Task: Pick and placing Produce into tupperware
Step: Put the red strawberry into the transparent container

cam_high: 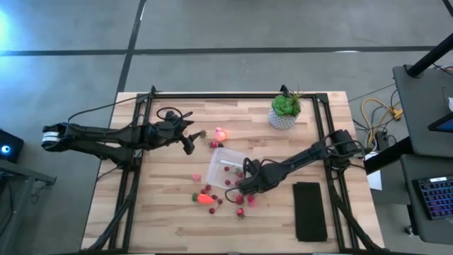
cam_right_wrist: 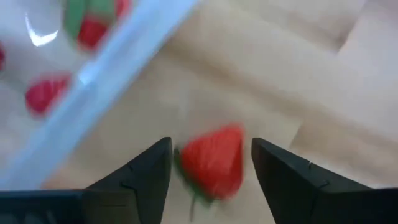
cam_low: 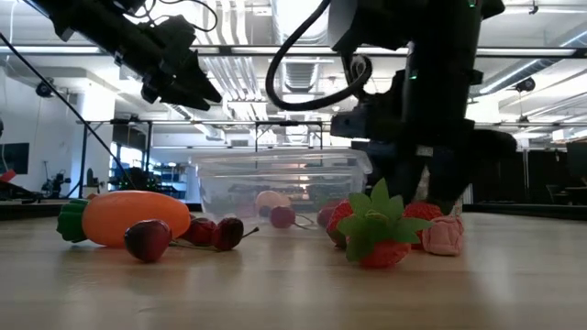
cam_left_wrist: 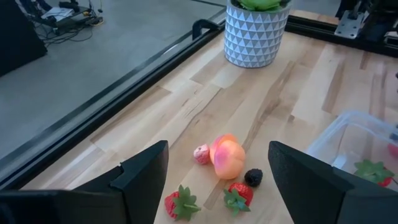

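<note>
The clear tupperware [cam_high: 224, 164] stands mid-table with a few red pieces inside. My right gripper [cam_right_wrist: 211, 142] is low beside its near right corner, open, its fingers on either side of a red strawberry [cam_right_wrist: 211, 163] that lies on the wood. They do not touch it. Around it lie an orange carrot [cam_high: 205, 199], cherries [cam_low: 147, 240] and more strawberries [cam_low: 376, 234]. My left gripper [cam_left_wrist: 217, 146] hovers open, left of the box, pointing at a pink-orange peach [cam_left_wrist: 227, 157], a blackberry and two strawberries on the table.
A green potted plant [cam_high: 285, 110] in a white patterned pot stands near the far right corner. A flat black slab [cam_high: 309, 210] lies near the right edge. Black frame rails [cam_high: 134, 163] run along the left, right and far sides. Bare wood lies along the near edge.
</note>
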{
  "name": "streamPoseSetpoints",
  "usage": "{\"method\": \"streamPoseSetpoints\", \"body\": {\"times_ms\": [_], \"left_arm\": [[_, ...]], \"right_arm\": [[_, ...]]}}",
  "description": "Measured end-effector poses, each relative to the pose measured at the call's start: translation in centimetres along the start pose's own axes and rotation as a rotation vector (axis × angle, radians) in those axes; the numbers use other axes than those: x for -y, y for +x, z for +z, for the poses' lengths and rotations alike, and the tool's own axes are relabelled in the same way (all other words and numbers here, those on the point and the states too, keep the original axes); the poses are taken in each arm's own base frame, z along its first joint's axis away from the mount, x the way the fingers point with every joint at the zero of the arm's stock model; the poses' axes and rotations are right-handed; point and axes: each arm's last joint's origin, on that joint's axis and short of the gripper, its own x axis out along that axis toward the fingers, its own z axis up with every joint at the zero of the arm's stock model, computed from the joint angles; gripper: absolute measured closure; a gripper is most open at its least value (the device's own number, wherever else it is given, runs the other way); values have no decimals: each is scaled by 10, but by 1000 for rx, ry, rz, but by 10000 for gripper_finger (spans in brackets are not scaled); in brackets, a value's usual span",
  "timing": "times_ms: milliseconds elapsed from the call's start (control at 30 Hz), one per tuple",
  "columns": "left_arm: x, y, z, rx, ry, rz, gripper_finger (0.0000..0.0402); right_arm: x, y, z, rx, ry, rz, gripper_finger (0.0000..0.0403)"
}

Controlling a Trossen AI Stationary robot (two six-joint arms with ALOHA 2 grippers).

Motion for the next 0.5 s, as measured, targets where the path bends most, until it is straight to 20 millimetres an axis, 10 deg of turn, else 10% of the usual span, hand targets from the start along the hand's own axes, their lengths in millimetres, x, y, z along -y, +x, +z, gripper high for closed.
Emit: {"method": "streamPoseSetpoints", "body": {"times_ms": [500], "left_arm": [[0, 0, -1, -8, -49, -21, 139]], "right_arm": [[0, -2, -1, -11, -7, 8, 241]]}}
